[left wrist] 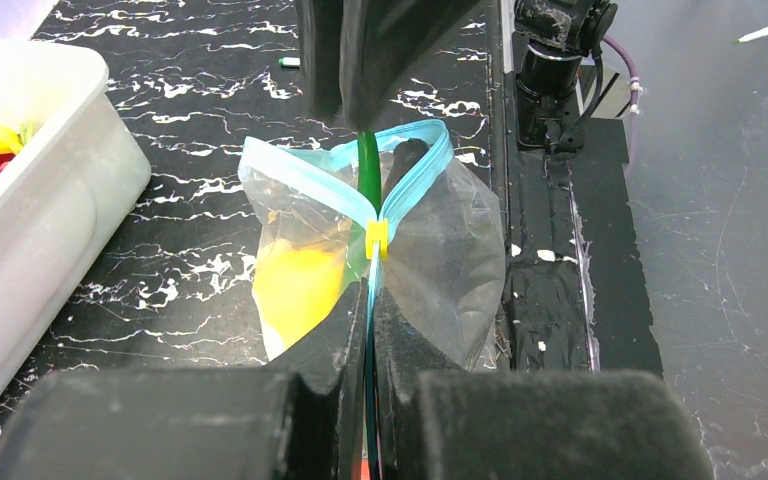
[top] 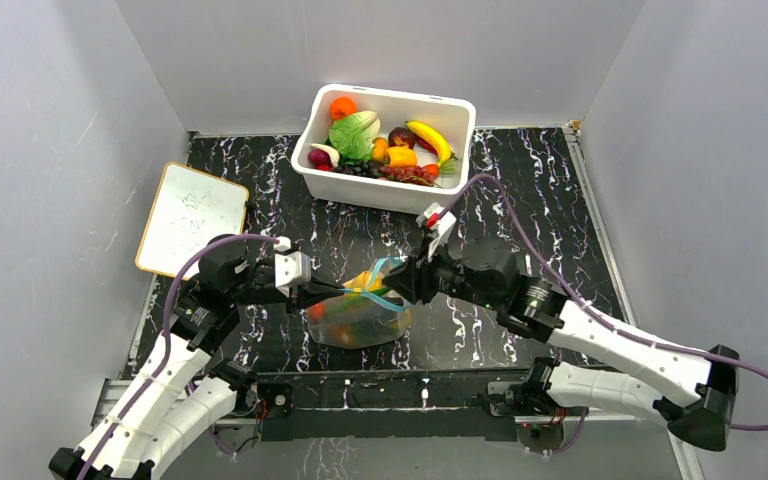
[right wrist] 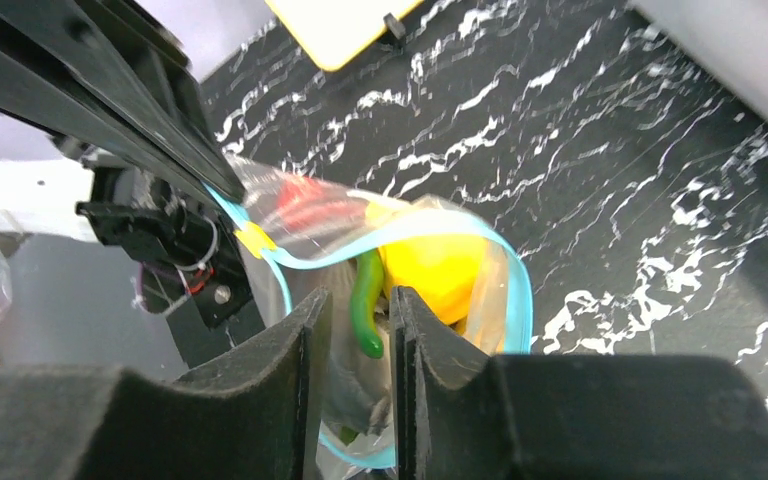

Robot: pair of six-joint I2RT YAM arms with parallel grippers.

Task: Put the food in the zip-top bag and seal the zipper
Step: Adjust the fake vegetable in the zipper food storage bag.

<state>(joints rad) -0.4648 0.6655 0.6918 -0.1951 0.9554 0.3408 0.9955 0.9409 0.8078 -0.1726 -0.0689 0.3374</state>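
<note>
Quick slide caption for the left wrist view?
Left pincer clamps the zipper of the half-open zip-top bag, yellow food inside.

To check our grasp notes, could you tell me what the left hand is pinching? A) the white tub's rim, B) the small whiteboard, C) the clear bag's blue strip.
C: the left hand is shut on the blue strip of the bag, beside its yellow slider.

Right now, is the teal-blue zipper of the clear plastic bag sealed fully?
No, the teal-blue zipper gapes in a loop beyond its yellow slider.
</note>
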